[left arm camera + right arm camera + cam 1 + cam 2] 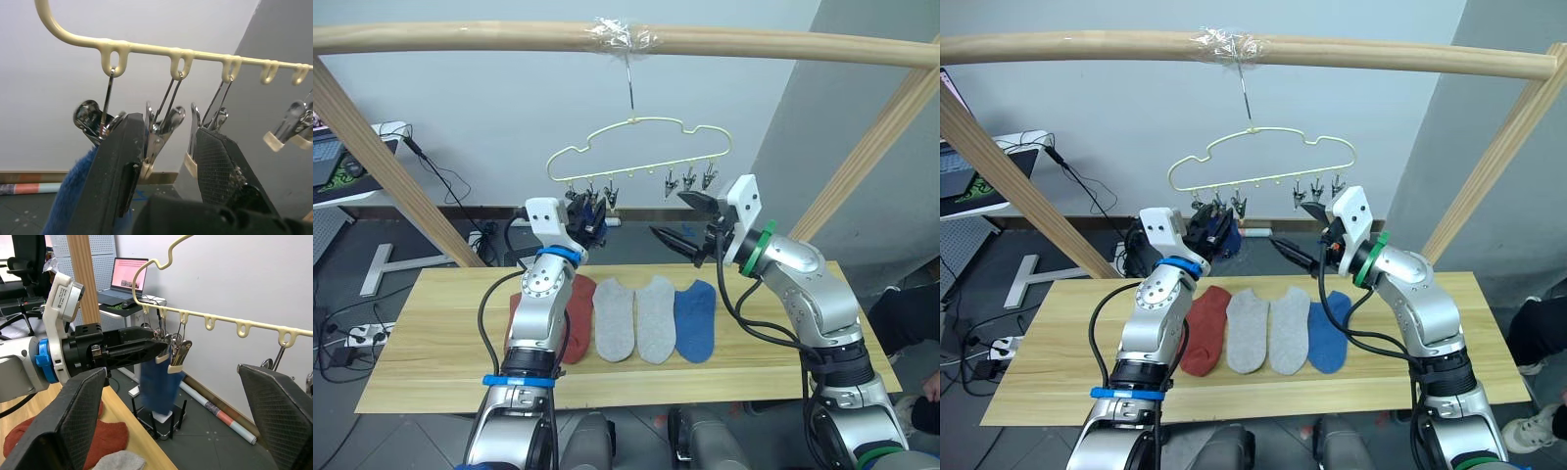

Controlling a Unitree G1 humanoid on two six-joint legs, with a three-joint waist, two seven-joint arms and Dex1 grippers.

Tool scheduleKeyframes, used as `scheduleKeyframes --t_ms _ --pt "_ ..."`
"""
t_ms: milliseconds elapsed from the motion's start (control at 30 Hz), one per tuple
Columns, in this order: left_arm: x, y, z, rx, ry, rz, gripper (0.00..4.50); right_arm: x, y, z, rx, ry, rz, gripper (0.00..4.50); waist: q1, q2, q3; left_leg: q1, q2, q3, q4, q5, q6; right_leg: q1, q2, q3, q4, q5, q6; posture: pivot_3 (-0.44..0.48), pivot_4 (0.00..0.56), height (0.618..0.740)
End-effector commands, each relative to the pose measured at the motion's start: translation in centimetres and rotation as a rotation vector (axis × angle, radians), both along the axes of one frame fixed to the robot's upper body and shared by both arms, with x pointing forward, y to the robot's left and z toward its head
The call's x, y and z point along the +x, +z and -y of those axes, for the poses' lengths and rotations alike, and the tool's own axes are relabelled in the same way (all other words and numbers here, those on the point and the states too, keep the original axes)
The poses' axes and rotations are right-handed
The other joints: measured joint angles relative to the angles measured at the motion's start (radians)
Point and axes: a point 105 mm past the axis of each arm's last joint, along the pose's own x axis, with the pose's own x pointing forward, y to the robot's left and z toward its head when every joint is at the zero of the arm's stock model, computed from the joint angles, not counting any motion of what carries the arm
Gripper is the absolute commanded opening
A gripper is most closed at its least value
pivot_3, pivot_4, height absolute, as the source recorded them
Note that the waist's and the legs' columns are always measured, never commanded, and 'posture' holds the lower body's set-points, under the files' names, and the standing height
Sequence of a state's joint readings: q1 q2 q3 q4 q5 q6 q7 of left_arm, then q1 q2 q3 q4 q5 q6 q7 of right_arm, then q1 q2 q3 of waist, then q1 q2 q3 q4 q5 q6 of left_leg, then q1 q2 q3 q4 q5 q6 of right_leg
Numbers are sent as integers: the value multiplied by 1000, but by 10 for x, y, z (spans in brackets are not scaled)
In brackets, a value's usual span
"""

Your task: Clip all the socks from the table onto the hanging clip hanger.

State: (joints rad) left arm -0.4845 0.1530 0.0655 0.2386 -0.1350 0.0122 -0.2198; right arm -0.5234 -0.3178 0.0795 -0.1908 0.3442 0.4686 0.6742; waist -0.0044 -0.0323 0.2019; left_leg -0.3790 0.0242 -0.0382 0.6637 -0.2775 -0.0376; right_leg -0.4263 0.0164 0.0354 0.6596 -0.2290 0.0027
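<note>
A pale-yellow clip hanger (641,147) hangs by its hook from a wooden pole. My left gripper (168,125) is raised to the hanger's left end. It is open, with the second clip (156,142) between its fingers. A blue sock (159,382) hangs just beside it, under the first clip (93,120). My right gripper (685,220) is held wide open and empty, below the hanger's right clips (690,178). On the table (431,333) lie two rust-red socks (578,318), partly hidden by my left arm, two grey socks (615,318) and a blue sock (695,318) side by side.
The round wooden pole (460,37) crosses overhead, and its slanted legs (382,157) come down at both ends of the table. A desk with a laptop (128,276) stands off to the left. Cables and a power strip (362,333) lie on the floor.
</note>
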Motion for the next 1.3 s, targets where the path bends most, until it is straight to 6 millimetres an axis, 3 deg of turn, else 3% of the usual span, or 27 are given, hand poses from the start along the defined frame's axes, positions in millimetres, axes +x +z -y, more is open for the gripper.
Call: scheduleKeyframes --t_ms 33,1167,1300 --pt "2 18 0 -2 18 70 2002 -3 19 2 23 7 60 4500 0 0 0 0 0 0 0 0 0 0 0 0 0 0 0 -3 174 740" --pt "7 26 6 -13 22 97 2002 -2 20 2 25 6 57 4500 -1 0 0 0 0 0 0 0 0 0 0 0 0 0 0 -5 187 740" --pt "7 26 5 -16 26 97 1143 -2 20 3 27 6 56 4500 -1 0 0 0 0 0 0 0 0 0 0 0 0 0 0 -6 188 740"
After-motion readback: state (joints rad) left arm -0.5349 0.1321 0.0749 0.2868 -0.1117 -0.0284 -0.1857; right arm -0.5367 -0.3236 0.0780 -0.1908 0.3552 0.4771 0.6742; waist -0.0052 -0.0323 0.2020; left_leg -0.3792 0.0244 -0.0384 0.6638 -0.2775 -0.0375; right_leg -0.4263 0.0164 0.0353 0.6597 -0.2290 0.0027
